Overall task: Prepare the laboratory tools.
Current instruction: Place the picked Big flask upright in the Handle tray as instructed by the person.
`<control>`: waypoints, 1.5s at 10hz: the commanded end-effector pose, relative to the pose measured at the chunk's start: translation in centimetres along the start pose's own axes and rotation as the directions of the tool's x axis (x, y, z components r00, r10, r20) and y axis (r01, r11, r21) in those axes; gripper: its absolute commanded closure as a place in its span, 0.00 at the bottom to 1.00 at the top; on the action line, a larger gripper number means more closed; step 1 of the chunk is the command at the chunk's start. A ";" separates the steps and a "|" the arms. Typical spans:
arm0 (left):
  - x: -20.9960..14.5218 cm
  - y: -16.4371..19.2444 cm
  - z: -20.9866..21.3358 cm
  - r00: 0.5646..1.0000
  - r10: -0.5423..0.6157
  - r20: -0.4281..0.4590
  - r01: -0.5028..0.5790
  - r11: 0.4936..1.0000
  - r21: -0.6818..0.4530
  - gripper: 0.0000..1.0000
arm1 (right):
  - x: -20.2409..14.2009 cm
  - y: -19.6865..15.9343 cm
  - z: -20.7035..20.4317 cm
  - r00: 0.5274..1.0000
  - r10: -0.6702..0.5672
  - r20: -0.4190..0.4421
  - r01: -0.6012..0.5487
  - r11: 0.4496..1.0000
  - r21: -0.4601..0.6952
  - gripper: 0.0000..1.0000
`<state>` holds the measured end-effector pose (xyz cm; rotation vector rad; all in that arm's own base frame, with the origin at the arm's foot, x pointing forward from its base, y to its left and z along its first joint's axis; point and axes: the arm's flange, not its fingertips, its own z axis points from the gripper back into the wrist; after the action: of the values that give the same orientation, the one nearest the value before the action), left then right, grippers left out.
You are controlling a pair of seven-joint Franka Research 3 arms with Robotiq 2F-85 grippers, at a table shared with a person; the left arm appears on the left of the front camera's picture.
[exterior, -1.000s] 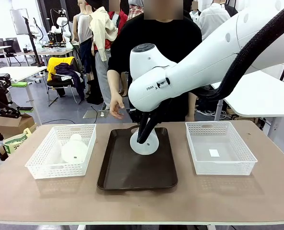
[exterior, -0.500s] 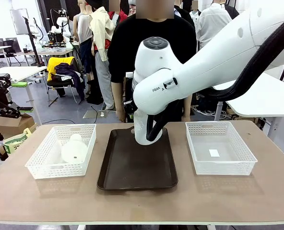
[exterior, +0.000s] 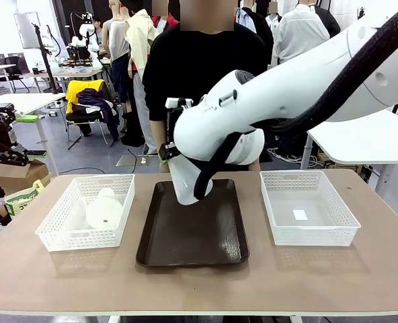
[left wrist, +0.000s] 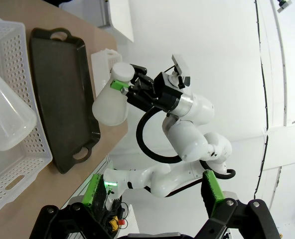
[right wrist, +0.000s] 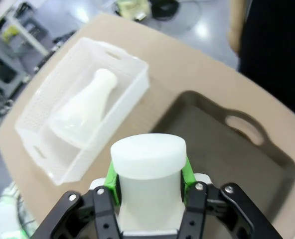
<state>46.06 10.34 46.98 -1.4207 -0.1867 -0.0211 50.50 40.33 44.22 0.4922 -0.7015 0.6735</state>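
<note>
1. Lifted off the tray (exterior: 192, 235), where its base sat on the far half a second ago, a flask (exterior: 182, 185) now hangs tilted in the air over the tray's far left part; the right arm (exterior: 306, 81) has swung up and to the left with it
2. The right gripper (right wrist: 148, 179) is clamped on the flask's neck, its green pads (right wrist: 111, 174) pressing on both sides just under the rim; in the left wrist view the flask's body hangs below that gripper, clear of the tray
3. Judging from this, the pick is done and the carry and set-down remain; the lean to the left hints at the left basket (exterior: 78, 241), though the goal cannot be told for sure
4. The second flask (exterior: 103, 212) lies on its side in the left basket, around the basket's middle, toward its right side
5. The left gripper (left wrist: 152, 191) is spread wide with nothing between its fingers, well away from the work
6. The right basket (exterior: 310, 235) holds a small white slip (exterior: 300, 215)
7. A person (exterior: 206, 67) stands just beyond the tray's far edge, close to the raised flask; that nearness, the basket walls and the lying flask are what a set-down on the left must clear
</note>
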 end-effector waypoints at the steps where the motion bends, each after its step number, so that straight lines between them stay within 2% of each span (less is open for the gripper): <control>1: 0.0 -0.2 0.1 1.000 -0.004 0.002 0.004 1.000 -0.002 0.00 | -1.4 -3.8 2.3 0.998 0.064 0.023 -0.066 0.993 0.095 1.00; 2: 0.0 -0.2 0.1 1.000 -0.004 0.002 0.004 1.000 -0.002 0.00 | -1.2 -4.1 2.1 1.000 0.014 0.022 -0.015 0.997 0.077 1.00; 3: 0.0 -0.2 0.1 1.000 -0.004 0.002 0.004 1.000 -0.002 0.00 | 0.3 -0.3 0.0 0.999 0.039 0.015 -0.039 0.998 0.041 1.00; 7: 0.0 -0.2 0.1 1.000 -0.004 0.002 0.004 1.000 -0.002 0.00 | 0.2 -1.1 0.1 0.999 0.047 0.018 -0.048 0.997 0.061 1.00; 8: 0.0 -0.2 0.1 1.000 -0.004 0.002 0.004 1.000 -0.002 0.00 | -0.4 -1.6 -0.8 0.988 0.141 0.063 -0.146 0.985 0.093 1.00; 9: 0.0 -0.2 0.1 1.000 -0.004 0.002 0.004 1.000 -0.002 0.00 | -1.2 -2.8 -1.6 0.973 0.216 0.080 -0.228 0.950 0.213 1.00; 10: 0.0 -0.2 0.1 1.000 -0.004 0.002 0.004 1.000 -0.002 0.00 | -2.1 -3.7 -2.0 0.949 0.293 0.112 -0.313 0.910 0.270 1.00; 11: 0.0 -0.2 0.1 1.000 -0.004 0.002 0.004 1.000 -0.002 0.00 | -2.7 -4.6 -2.4 0.908 0.373 0.192 -0.417 0.847 0.329 1.00; 12: 0.0 -0.2 0.1 1.000 -0.004 0.002 0.004 1.000 -0.002 0.00 | -3.1 -5.2 -3.0 0.858 0.432 0.278 -0.508 0.794 0.334 1.00; 13: 0.0 -0.2 0.1 1.000 -0.004 0.002 0.004 1.000 -0.002 0.00 | -3.4 -6.0 -3.4 0.824 0.460 0.330 -0.557 0.766 0.323 1.00; 15: 0.0 -0.2 0.1 1.000 -0.004 0.002 0.004 1.000 -0.002 0.00 | -3.8 -7.3 -3.8 0.792 0.420 0.444 -0.583 0.735 0.345 1.00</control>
<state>46.06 10.35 46.98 -1.4206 -0.1868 -0.0208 56.18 37.15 39.01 0.7837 -1.0094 1.3099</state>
